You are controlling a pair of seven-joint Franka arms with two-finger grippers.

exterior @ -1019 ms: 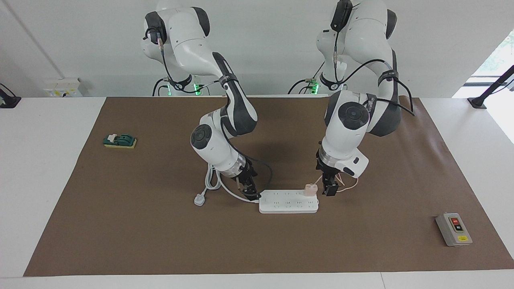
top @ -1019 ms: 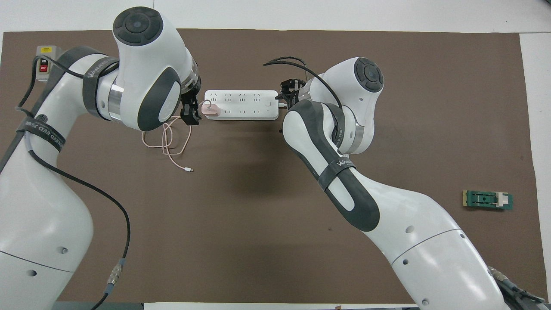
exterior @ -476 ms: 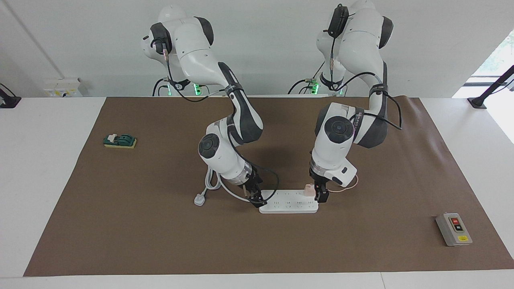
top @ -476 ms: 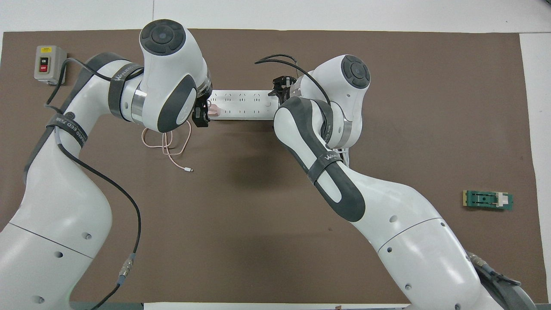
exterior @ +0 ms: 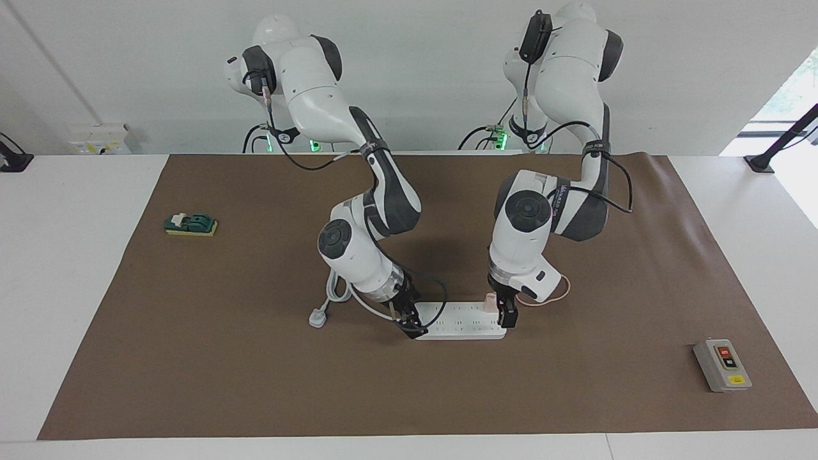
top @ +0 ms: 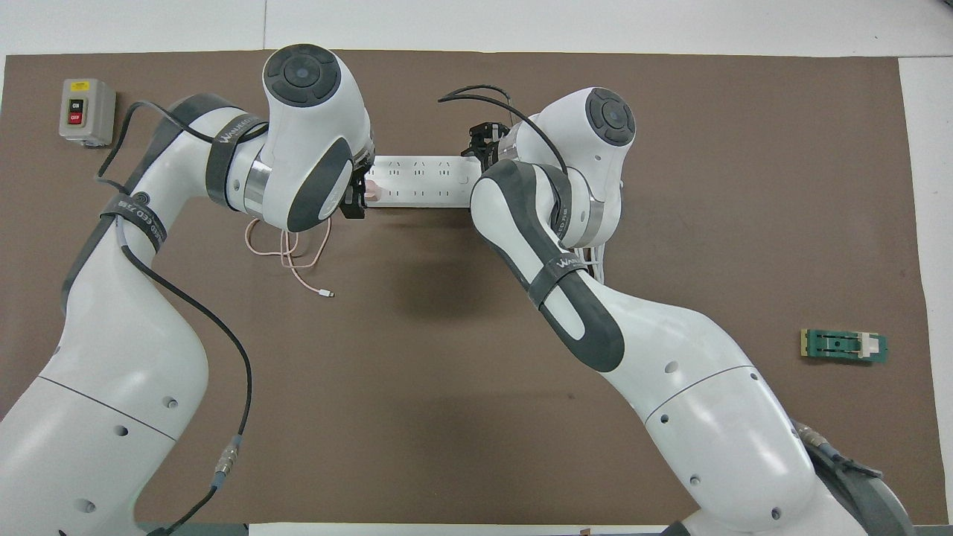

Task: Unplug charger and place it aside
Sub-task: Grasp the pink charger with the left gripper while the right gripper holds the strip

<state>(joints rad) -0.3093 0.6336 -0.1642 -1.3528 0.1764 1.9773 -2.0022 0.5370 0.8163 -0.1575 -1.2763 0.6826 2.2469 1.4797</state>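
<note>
Charger (exterior: 491, 300): sat plugged into the power strip (exterior: 463, 319), at the strip's three-o'clock end in the facing view, toward the left arm's end of the tabletop (exterior: 255, 383). Trailed its thin pink cable (top: 287, 249) in loose loops over the brown mat, at seven o'clock from the charger in the overhead view.

Left gripper (exterior: 505, 314): came down at that same end of the strip, fingers (exterior: 509, 317) spread apart, one just beside the charger; contact could not be told.

Right gripper (exterior: 412, 326): reached low at the strip's nine-o'clock end in the facing view; open or closed, could not be told.

White plug (exterior: 317, 317): lay flat at nine o'clock from the strip in the facing view. Grey switch box (exterior: 722, 365): stood well apart at four o'clock. Green block (exterior: 190, 223): rested well apart at ten o'clock.
</note>
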